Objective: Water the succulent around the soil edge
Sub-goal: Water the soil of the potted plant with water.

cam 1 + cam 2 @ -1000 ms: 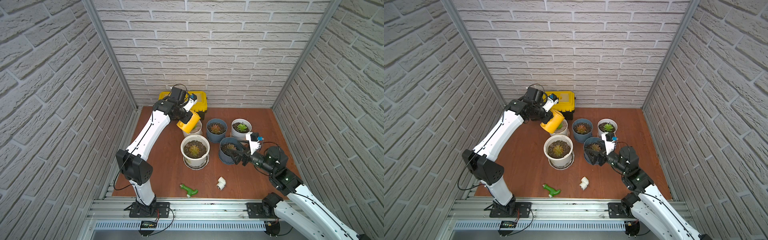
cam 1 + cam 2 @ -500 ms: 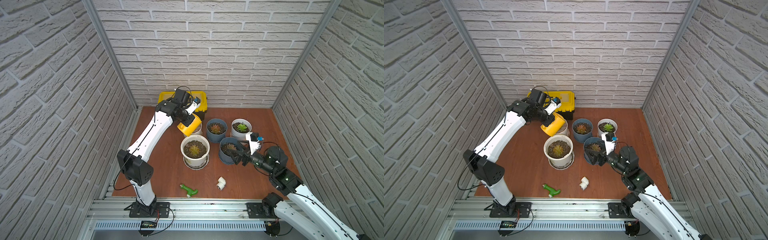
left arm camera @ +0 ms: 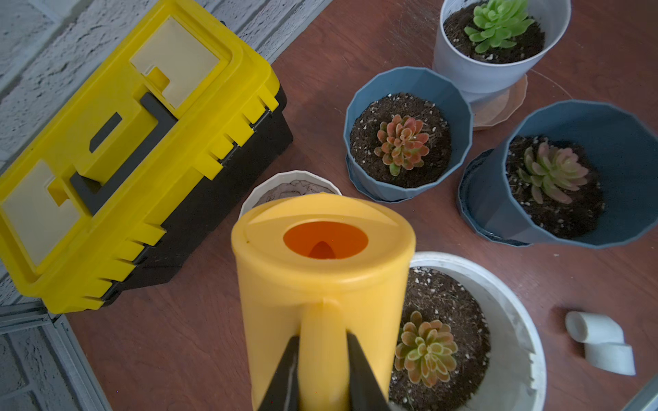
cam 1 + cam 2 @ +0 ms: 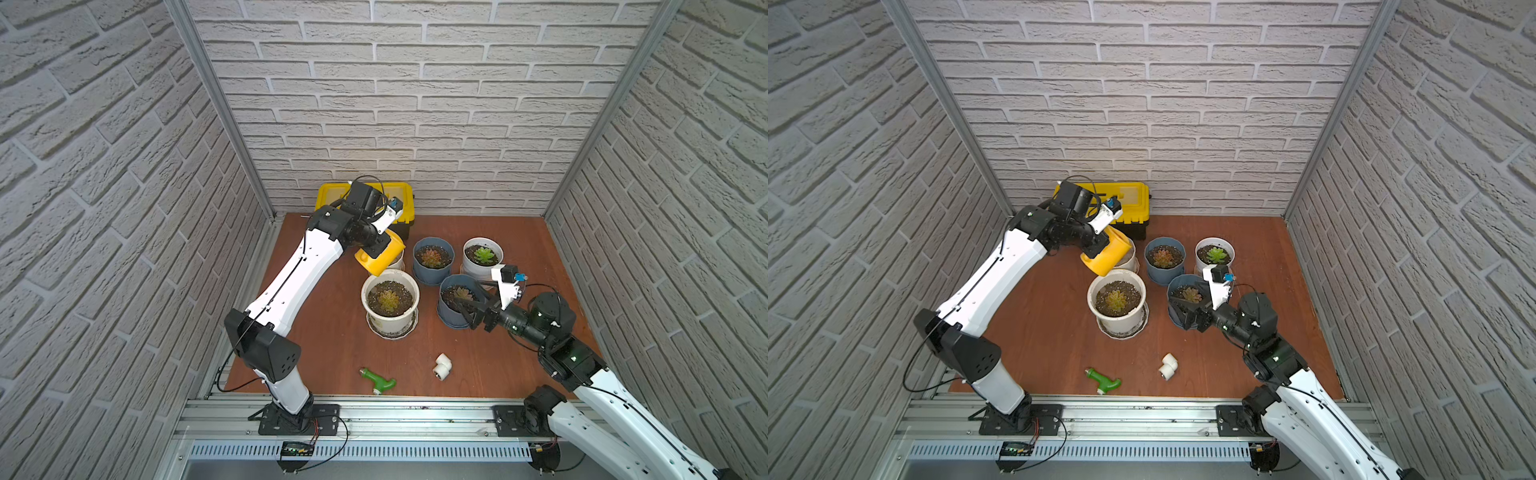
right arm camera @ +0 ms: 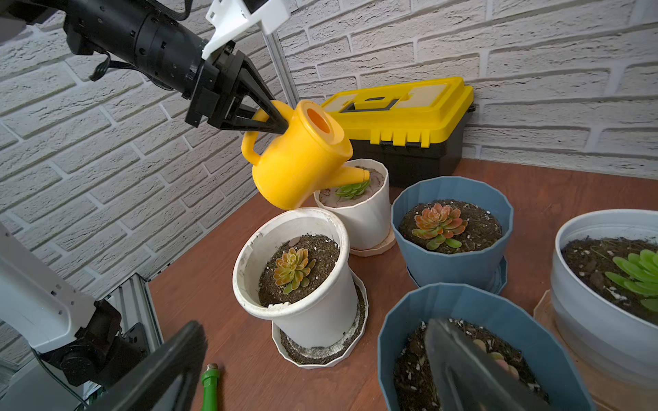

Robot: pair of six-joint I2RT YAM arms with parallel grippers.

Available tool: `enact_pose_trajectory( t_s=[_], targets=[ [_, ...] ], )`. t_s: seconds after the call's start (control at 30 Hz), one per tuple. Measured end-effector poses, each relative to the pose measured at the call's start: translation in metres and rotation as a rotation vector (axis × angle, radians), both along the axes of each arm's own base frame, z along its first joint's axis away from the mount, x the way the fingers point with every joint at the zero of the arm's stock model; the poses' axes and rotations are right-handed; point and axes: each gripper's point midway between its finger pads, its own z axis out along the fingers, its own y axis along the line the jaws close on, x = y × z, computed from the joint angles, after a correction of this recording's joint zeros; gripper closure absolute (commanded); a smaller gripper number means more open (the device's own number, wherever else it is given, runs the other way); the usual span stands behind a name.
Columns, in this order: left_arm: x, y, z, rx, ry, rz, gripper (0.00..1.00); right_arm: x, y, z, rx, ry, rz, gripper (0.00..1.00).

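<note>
Left wrist view: the left gripper (image 3: 323, 341) is clenched on the handle of the yellow watering can (image 3: 320, 281). Straight ahead, just past the can, sits the small white pot (image 5: 370, 220) with the succulent (image 5: 350, 188). The spout (image 5: 350, 175) points along that line, over the plant. The right gripper (image 4: 471, 311) gapes empty, well off. Since a second ago, the can has edged slightly nearer the large white pot (image 4: 390, 324).

Top views high, front, downward; wrist views close, share watering can (image 3: 322, 284).
</note>
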Motion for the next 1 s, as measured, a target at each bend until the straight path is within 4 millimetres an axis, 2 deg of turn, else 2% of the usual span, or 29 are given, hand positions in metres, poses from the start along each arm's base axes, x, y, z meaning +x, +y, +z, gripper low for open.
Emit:
enact_pose_trajectory(
  t_s=[0.13, 0.33, 0.6, 1.0],
  targets=[
    [-0.007, 0.002, 0.003, -0.008, -0.004, -0.002, 1.00, 0.000, 0.000, 0.000, 0.000, 0.000, 0.000, 0.00],
    [-0.011, 0.004, -0.007, 0.005, 0.023, -0.001, 1.00, 0.000, 0.000, 0.000, 0.000, 0.000, 0.000, 0.00],
    [-0.015, 0.008, -0.008, 0.008, 0.022, 0.014, 1.00, 0.000, 0.000, 0.000, 0.000, 0.000, 0.000, 0.00],
    [-0.038, 0.025, -0.010, 0.038, 0.028, 0.041, 1.00, 0.000, 0.000, 0.000, 0.001, -0.001, 0.000, 0.00]
  ],
)
